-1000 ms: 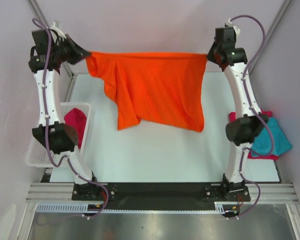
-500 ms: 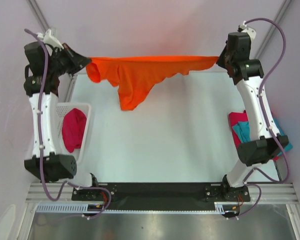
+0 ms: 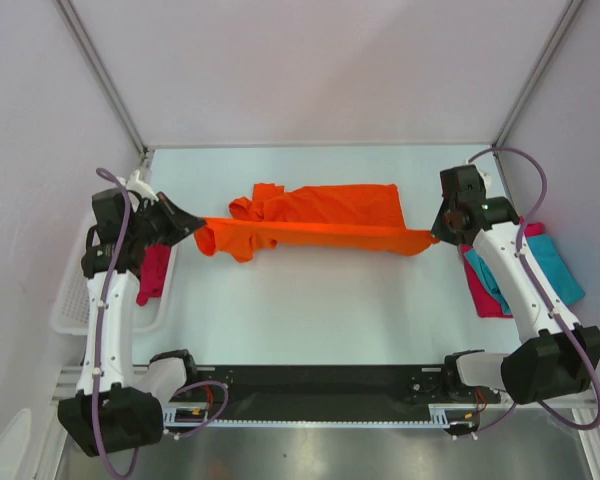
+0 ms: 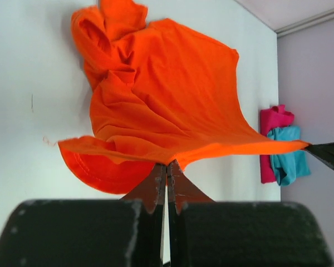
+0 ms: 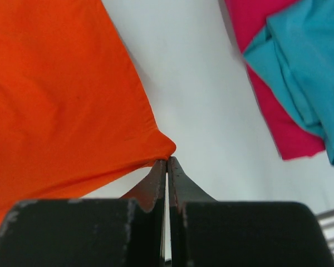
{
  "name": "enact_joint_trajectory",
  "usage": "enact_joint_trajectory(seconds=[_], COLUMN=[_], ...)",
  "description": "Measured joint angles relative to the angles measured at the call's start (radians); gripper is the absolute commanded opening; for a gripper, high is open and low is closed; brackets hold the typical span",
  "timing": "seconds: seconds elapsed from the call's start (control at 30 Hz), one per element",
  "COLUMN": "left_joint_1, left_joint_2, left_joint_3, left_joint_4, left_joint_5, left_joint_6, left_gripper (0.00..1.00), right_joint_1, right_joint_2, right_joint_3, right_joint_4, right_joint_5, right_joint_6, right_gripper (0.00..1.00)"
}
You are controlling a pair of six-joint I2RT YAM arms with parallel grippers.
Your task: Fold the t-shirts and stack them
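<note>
The bright orange t-shirt (image 3: 320, 218) is stretched between my two grippers low over the table, its far part lying on the surface. My left gripper (image 3: 193, 222) is shut on its left edge, seen in the left wrist view (image 4: 167, 164) under the orange cloth (image 4: 161, 100). My right gripper (image 3: 438, 235) is shut on its right corner, seen in the right wrist view (image 5: 167, 160) at the orange cloth (image 5: 67, 100). A teal t-shirt (image 3: 550, 265) lies on a crimson one (image 3: 483, 285) at the right; both show in the right wrist view (image 5: 300, 61). Another crimson t-shirt (image 3: 152, 272) sits in the basket.
A white mesh basket (image 3: 75, 305) stands at the table's left edge, under my left arm. The stack of teal and crimson shirts lies beside my right arm near the right edge. Walls and frame posts close in the back and sides.
Both grippers have come down and toward the near side with the orange t-shirt. The shirt, held high and hanging before, now lies partly on the table.
</note>
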Motion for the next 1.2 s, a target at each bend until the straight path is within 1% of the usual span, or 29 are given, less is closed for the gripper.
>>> enact_joint_trajectory(seconds=[0.1, 0.33, 0.37, 0.4, 0.43, 0.47, 0.5, 0.53, 0.57, 0.6, 0.7, 0.77, 0.87, 1.0, 1.1, 1.2], left_joint_1=[0.0, -0.002, -0.006, -0.008, -0.012, -0.013, -0.013, -0.013, -0.013, -0.013, -0.011, -0.01, -0.01, -0.01, -0.01, -0.011], left_joint_2=[-0.07, -0.236, -0.266, -0.292, -0.32, -0.336, -0.352, -0.36, -0.367, -0.373, -0.384, -0.392, -0.397, -0.37, -0.278, -0.115], left_joint_3=[-0.051, -0.111, -0.132, -0.156, -0.192, -0.209, -0.227, -0.236, -0.242, -0.246, -0.246, -0.246, -0.246, -0.247, -0.255, -0.256], left_joint_4=[-0.032, -0.103, -0.113, -0.122, -0.137, -0.152, -0.169, -0.183, -0.196, -0.21, -0.221, -0.22, -0.208, -0.142, -0.055, 0.047], left_joint_5=[-0.005, -0.035, -0.04, -0.043, -0.05, -0.056, -0.066, -0.072, -0.086, -0.103, -0.146, -0.171, -0.191, -0.186, -0.171, -0.156], left_joint_6=[-0.002, -0.002, -0.003, -0.003, -0.008, 0.0, 0.001, 0.006, -0.004, -0.004, -0.01, -0.014, -0.03, -0.062, -0.082, -0.098], left_gripper=[0.0, 0.01, 0.2, 0.37, 0.59, 0.99, 1.0, 1.0, 0.99, 1.0, 1.0, 0.99, 1.0, 1.0, 1.0, 1.0], right_joint_1=[0.014, 0.111, 0.121, 0.13, 0.137, 0.139, 0.139, 0.139, 0.139, 0.139, 0.14, 0.141, 0.142, 0.142, 0.143, 0.158], right_joint_2=[-0.051, -0.134, -0.148, -0.161, -0.176, -0.184, -0.192, -0.196, -0.199, -0.202, -0.213, -0.221, -0.224, -0.209, -0.197, -0.172], right_joint_3=[-0.071, -0.093, -0.1, -0.111, -0.125, -0.134, -0.142, -0.146, -0.151, -0.154, -0.156, -0.156, -0.155, -0.142, -0.136, -0.136], right_joint_4=[-0.055, -0.173, -0.188, -0.202, -0.221, -0.234, -0.253, -0.264, -0.28, -0.291, -0.309, -0.314, -0.32, -0.316, -0.295, -0.262], right_joint_5=[-0.018, -0.005, -0.002, -0.001, -0.001, 0.001, 0.003, 0.004, 0.003, 0.003, 0.001, -0.002, -0.007, -0.019, -0.029, -0.043], right_joint_6=[0.026, 0.093, 0.103, 0.113, 0.121, 0.126, 0.131, 0.135, 0.14, 0.144, 0.145, 0.145, 0.143, 0.137, 0.137, 0.139], right_gripper=[0.0, 0.0, 0.0, 0.0, 0.0, 0.0, 0.04, 0.13, 0.27, 0.29, 0.32, 0.37, 0.37, 0.37, 0.37, 0.36])
